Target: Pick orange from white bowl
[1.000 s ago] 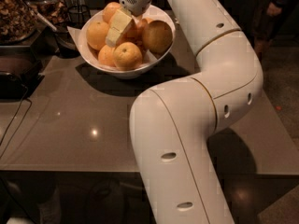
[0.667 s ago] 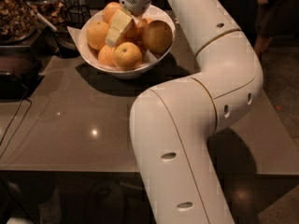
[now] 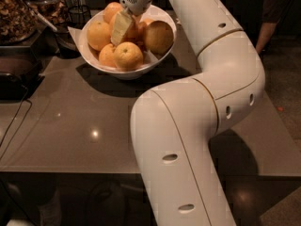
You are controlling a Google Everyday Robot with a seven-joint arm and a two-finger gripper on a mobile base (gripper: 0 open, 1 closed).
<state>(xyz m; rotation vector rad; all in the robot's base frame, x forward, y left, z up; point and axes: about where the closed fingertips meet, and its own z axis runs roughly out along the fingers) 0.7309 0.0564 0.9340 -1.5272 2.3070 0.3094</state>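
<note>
A white robot arm [image 3: 221, 79] bends over a dark grey desk [image 3: 70, 126] and lowers its pincer [image 3: 121, 27] into a wide, glossy white bowl [image 3: 120, 72] heaped with citrus. Set against the views from a second earlier, we find little changed. The pincer sits at the same spot in the middle of the pile, and the bowl and every fruit in it lie where they lay. We take this to mean the pick is still at the grasp, with no lift begun and no fruit raised clear of the rim.

The large, deep orange round fruit [image 3: 133, 32] that we judge to be the target lies at the centre of the heap, touching the pincer and partly hidden behind it. Around it sit a big orange [image 3: 99, 34] at the left, a smaller, paler one with a dark stem dot [image 3: 128, 55] at the front, and a duller, brownish one [image 3: 158, 36] at the right. All three press close to the pincer.

We cannot tell whether the pincer is apart, together or clamped on the fruit, because its pale tip is buried among the skins.

The target is still inside the bowl, resting on its neighbours. In our judgement a lift from here could jostle the front and left fruits, which crowd the path upward.
</note>
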